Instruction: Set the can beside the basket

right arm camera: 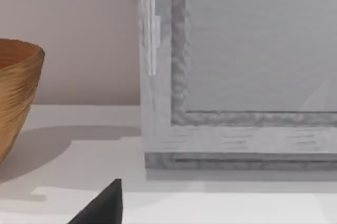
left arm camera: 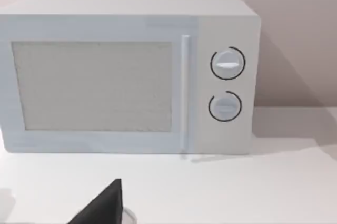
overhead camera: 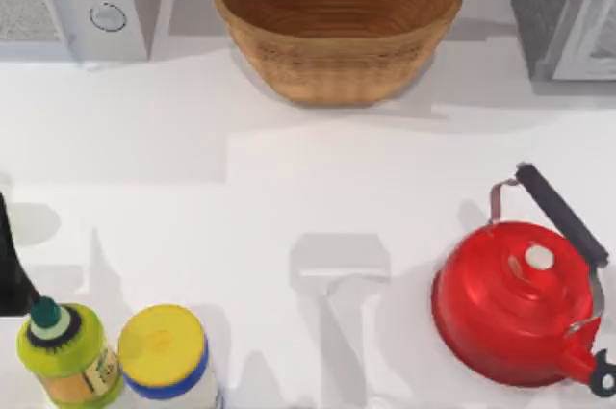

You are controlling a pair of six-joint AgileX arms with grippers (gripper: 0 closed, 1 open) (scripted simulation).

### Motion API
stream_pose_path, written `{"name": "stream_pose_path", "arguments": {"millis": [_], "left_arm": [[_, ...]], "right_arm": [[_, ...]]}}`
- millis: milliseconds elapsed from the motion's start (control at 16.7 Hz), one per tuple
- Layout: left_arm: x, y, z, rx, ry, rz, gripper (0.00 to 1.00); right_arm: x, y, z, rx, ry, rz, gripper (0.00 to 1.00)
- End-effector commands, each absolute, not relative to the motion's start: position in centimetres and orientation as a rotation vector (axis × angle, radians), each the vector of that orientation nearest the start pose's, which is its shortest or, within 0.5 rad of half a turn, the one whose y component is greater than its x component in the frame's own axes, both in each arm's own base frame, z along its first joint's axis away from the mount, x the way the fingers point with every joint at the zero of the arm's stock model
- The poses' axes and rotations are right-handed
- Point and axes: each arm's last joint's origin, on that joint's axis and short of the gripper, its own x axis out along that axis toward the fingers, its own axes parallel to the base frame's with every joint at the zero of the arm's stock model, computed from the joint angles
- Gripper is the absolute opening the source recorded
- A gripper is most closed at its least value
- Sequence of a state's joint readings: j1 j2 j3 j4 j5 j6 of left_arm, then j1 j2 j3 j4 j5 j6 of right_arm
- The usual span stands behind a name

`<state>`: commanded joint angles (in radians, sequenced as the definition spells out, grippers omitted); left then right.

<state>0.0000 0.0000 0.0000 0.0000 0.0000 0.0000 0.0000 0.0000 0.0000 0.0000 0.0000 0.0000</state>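
My pincers' grip — I cannot tell. Ahead of my left one stands the microwave (left arm camera: pixel 126 74); ahead of my right — a grey appliance (right arm camera: pixel 16 97).

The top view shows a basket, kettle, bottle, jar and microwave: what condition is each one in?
Basket: upright, nothing inside, at the table's back.
Kettle: upright, lid on, handle raised.
Green bottle: upright, capped.
Jar: upright, yellow lid on.
Microwave: door shut.
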Motion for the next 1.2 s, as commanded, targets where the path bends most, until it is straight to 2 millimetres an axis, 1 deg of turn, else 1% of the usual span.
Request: {"name": "stream_pose_path", "arguments": {"millis": [180, 300, 480, 660, 780, 960, 1080, 1200], "left_arm": [[10.6, -0.1, 16.2, 0.007, 0.009, 0.002, 1.0], [10.6, 0.0, 17.0, 0.041, 0.055, 0.01, 1.0], [11.2, 0.2, 19.3, 0.131, 0.192, 0.021, 1.0], [12.9, 0.6, 22.4, 0.247, 0.395, 0.01, 1.0], [15.0, 1.1, 24.4, 0.327, 0.55, -0.018, 1.0], [19.4, 2.0, 26.8, 0.44, 0.788, -0.094, 1.0], [22.9, 2.9, 27.6, 0.503, 0.941, -0.167, 1.0], [26.5, 3.8, 27.5, 0.553, 1.084, -0.254, 1.0]], "right_arm": [[10.6, -0.1, 16.0, 0.0, 0.0, 0.0, 1.0], [10.6, -0.1, 16.0, 0.0, 0.0, 0.0, 1.0], [10.6, -0.1, 16.0, 0.0, 0.0, 0.0, 1.0], [10.6, -0.1, 16.0, 0.0, 0.0, 0.0, 1.0], [10.6, -0.1, 16.0, 0.0, 0.0, 0.0, 1.0], [10.6, -0.1, 16.0, 0.0, 0.0, 0.0, 1.0], [10.6, -0.1, 16.0, 0.0, 0.0, 0.0, 1.0], [10.6, -0.1, 16.0, 0.0, 0.0, 0.0, 1.0]]}}
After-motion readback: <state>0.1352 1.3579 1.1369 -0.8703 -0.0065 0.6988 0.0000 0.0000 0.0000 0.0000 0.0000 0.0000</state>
